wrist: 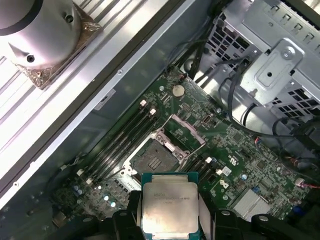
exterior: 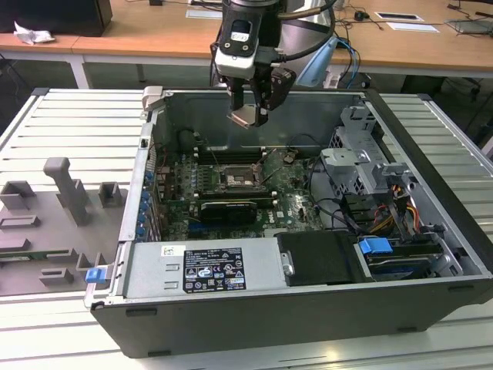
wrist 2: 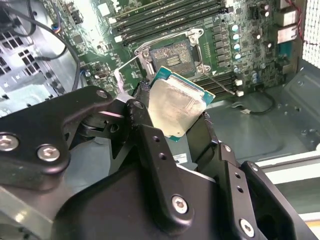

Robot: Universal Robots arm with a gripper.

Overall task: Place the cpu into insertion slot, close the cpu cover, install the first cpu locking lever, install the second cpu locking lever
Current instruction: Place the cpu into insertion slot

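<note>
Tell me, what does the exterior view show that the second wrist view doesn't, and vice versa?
Exterior view: the whole open computer case, its power supply, a grey parts tray on the exterior view's left, wooden desks behind. Second wrist view: the cpu up close, the contacts inside the insertion slot, the memory slots beside it. Both: the gripper shut on the cpu, above the board, apart from the slot.

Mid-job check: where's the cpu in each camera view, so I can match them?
Exterior view: the cpu hangs in the claw above the open case.
Second wrist view: the cpu, between the claw's black links.
First wrist view: the cpu, printed face showing, gripped at its sides.
Shared landmark: the empty insertion slot.
</note>
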